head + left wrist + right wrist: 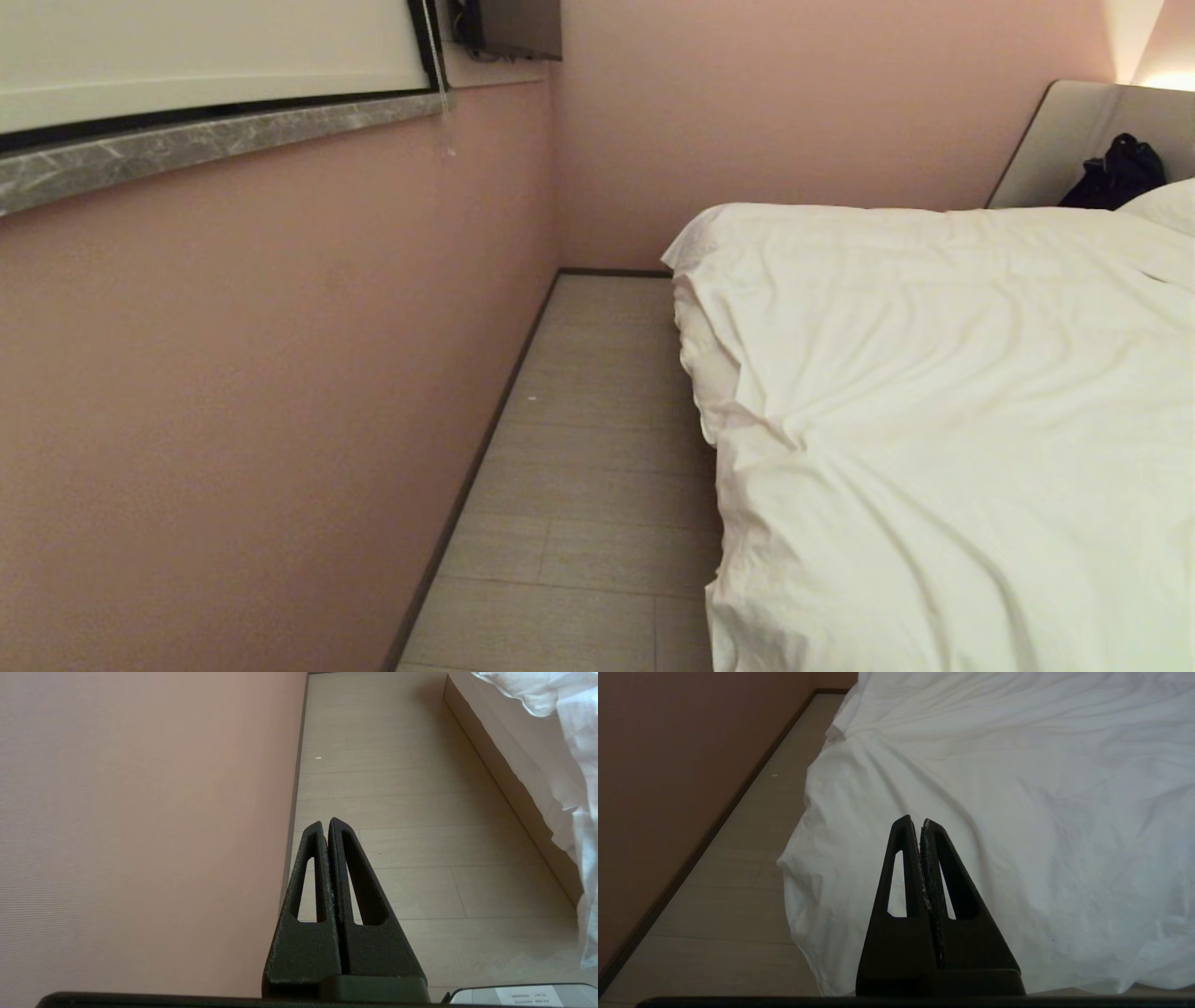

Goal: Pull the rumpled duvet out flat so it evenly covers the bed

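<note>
The white, wrinkled duvet (pixel 952 401) lies spread over the bed and fills the right of the head view, its edge hanging down the bed's left side. It also shows as the duvet (pixel 1017 788) in the right wrist view. The bed's grey-beige base (pixel 509 779) runs along the floor under a drooping fold of duvet (pixel 574 756). A headboard panel (pixel 1064 140) stands at the far right. Neither arm is in the head view. My left gripper (pixel 326 822) is shut and empty above the floor. Short of the duvet's hanging edge, my right gripper (pixel 916 820) is shut on nothing.
A pink wall (pixel 233 392) with a marble sill (pixel 187 154) bounds the left. A narrow aisle of pale floor (pixel 588 467) runs between wall and bed to the far wall. A white pillow (pixel 1167 203) and a black bag (pixel 1116 173) sit at the bed's head.
</note>
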### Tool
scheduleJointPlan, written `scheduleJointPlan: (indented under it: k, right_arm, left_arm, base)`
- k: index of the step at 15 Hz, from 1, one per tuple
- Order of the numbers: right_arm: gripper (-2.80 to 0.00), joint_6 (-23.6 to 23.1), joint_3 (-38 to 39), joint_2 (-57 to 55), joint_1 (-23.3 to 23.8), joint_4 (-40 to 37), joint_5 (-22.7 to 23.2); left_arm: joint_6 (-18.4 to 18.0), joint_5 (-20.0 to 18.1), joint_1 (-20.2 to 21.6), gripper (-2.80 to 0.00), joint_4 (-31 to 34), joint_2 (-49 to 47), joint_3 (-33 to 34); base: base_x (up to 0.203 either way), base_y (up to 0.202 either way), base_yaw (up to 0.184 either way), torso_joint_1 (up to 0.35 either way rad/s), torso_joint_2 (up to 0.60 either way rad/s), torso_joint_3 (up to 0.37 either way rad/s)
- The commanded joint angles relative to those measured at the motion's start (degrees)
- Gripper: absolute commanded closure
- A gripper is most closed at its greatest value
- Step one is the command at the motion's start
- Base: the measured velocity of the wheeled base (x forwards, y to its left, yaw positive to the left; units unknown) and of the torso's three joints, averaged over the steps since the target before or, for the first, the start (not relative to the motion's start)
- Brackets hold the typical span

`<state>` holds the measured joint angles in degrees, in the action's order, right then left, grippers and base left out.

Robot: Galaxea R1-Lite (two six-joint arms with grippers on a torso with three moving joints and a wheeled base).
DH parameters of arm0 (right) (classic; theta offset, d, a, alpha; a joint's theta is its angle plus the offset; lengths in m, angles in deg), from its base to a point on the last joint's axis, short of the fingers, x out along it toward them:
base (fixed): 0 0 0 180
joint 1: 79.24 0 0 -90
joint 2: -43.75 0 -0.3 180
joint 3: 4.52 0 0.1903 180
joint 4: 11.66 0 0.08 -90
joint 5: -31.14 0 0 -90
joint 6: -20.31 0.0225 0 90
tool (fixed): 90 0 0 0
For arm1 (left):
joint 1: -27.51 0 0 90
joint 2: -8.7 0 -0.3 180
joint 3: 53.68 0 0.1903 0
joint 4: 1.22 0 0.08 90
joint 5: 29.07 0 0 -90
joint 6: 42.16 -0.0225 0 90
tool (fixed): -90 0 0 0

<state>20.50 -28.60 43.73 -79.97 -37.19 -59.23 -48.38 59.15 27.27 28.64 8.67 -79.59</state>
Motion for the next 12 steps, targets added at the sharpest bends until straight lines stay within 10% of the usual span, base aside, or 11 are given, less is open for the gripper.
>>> scheduleJointPlan:
  k: [1, 12]
  right_arm:
    - [0.0, -0.01, 0.0, 0.02, -0.06, -0.03, -0.06]
    - [0.0, -0.01, 0.0, 0.02, -0.06, -0.03, -0.06]
  left_arm:
    - [-0.11, 0.02, 0.07, 0.0, 0.01, 0.02, -0.01]
    - [-0.11, 0.02, 0.07, 0.0, -0.08, 0.02, 0.07]
  base:
    - [0.0, 0.088, 0.001, -0.001, 0.0, -0.001]
    - [-0.079, 0.0, 0.0, 0.003, 0.0, 0.001]
